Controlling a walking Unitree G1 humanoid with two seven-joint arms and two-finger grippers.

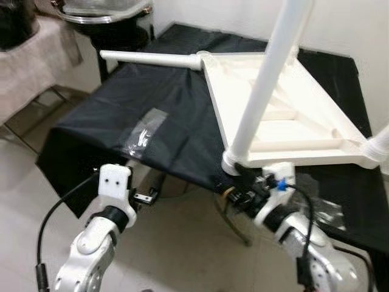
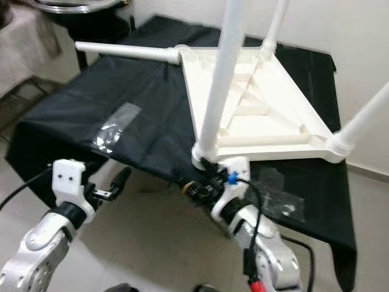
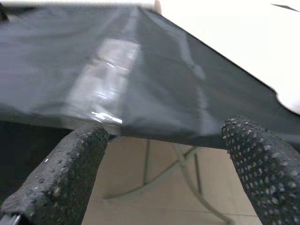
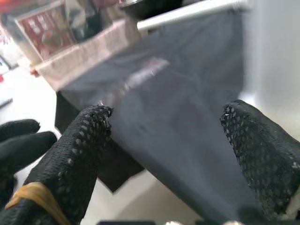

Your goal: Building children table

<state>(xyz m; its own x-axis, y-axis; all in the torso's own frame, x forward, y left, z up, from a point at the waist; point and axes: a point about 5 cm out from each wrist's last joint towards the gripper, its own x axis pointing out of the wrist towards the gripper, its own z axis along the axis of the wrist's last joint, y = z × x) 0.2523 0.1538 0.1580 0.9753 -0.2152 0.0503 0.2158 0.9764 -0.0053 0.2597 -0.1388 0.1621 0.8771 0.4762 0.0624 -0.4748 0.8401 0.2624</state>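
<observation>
Silver and jointed, the two arms reach up from the near edge of the scene. At about 7 o'clock the left gripper [image 3: 164,154] hangs just short of the table's front edge, its two black, dimpled fingers [image 3: 61,173] spread wide with nothing between them; pale floor tiles and a thin metal folding frame [image 3: 187,183] show through the gap. At about 5 o'clock the right gripper [image 4: 168,140] is up against the base of the nearest white leg [image 1: 261,91], its knobbly mesh-textured fingers [image 4: 79,154] also parted and gripping nothing, one wrapped with a tan rubber band [image 4: 28,194].

Black, creased cloth [image 1: 152,97] drapes the work table, with a shiny patch of clear tape [image 1: 143,131] stuck near its front edge at 9 o'clock. On the cloth, from the centre toward 3 o'clock, the white plastic children's table [image 1: 285,121] lies upside down, its ribbed underside up. Smooth round legs rise from its corners, while another leg [image 1: 149,59] lies level, sticking out toward 10 o'clock.

Farther off at 11 o'clock stands a round metal-rimmed basin [image 1: 100,12], with a beige-covered side table [image 1: 30,61] beside it.
</observation>
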